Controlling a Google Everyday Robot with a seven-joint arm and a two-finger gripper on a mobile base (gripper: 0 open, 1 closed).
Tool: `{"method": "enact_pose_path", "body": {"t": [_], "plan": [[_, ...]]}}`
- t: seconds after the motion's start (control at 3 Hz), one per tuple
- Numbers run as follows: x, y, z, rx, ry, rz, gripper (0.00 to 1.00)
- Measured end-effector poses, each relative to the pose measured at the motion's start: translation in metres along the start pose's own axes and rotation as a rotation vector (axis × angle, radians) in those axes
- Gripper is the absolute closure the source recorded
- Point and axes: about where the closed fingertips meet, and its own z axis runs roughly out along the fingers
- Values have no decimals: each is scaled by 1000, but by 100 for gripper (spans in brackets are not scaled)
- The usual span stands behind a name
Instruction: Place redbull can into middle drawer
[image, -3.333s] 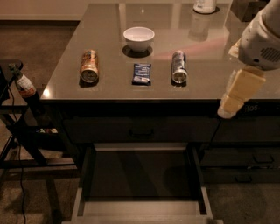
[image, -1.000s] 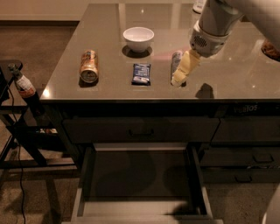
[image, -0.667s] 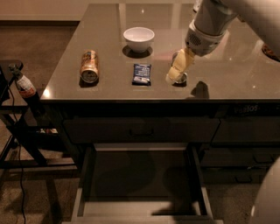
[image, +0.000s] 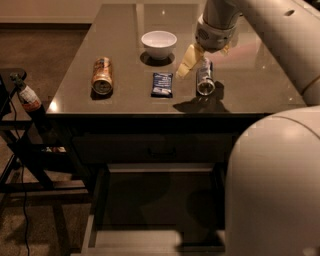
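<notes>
The redbull can lies on its side on the dark tabletop, its shiny top facing the front edge. My gripper hangs just over the can's far end. One pale yellow finger stands to the left of the can and the other shows only as a sliver on the right, so the jaws are spread and hold nothing. The middle drawer is pulled open below the table front, its dark grey inside showing nothing in it.
A fatter orange-brown can lies at the left, a dark blue packet in the middle, and a white bowl behind it. A black stand with a small bottle is at the left. My arm's bulky link covers the drawer's right side.
My gripper swung in from the right front of the table and moved back over the can's far end. The can, packet, bowl and drawer have not moved.
</notes>
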Motion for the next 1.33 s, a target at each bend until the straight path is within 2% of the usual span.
{"method": "enact_pose_path", "body": {"t": [0.67,1.33], "plan": [[-3,-1,2,2,-9,-2,0],[-6,-28,30,-35,-14,51,0]]}}
